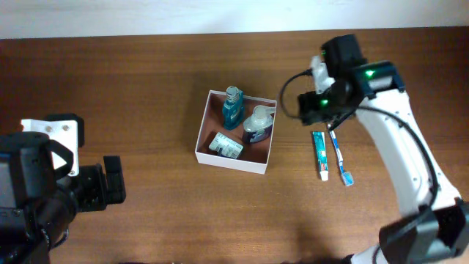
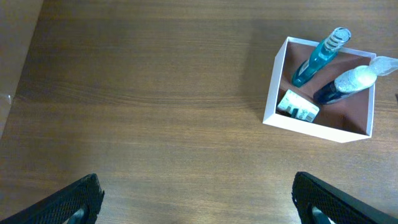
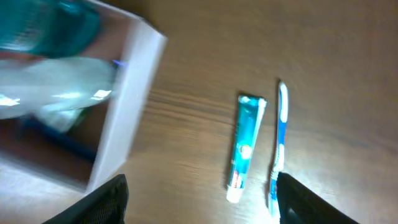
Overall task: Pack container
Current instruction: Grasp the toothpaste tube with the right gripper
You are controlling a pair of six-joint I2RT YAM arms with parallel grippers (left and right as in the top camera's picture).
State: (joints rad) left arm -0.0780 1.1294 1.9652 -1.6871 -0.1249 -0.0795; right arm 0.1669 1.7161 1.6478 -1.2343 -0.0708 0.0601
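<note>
**Box part packed, tube and brush lying outside**

Nearest me, the left gripper (image 2: pixel 196 190) hangs high over bare table (image 1: pixel 146 88), jaws spread wide, nothing in them, well apart from the box. Mid-table sits the container (image 1: pixel 233 163), a shallow square white box with a brownish inside. In it are a teal bottle (image 1: pixel 232 106), a dark blue bottle with a clear cap (image 1: pixel 257 125) and a small green-and-white packet (image 1: pixel 225 145). Just beside its right wall, on the wood, a toothpaste tube (image 1: pixel 319 154) and a toothbrush (image 1: pixel 341 158) lie side by side, close together. Farther back the right gripper (image 3: pixel 202 196) hovers above those two, fingers parted, empty.

Handling guess: thin cardboard, so light, likely to skid on the smooth wood if nudged, with walls that give under a pinch. Best hold looks like the rim near a corner, or brace a wall from outside. The bottles look top-heavy and may tip.

Views: only the overhead shows both arms and every item. The left wrist view shows the box inside clearly but misses tube and brush. The right wrist view is blurred, shows tube and brush close up and one box wall, and no packet
</note>
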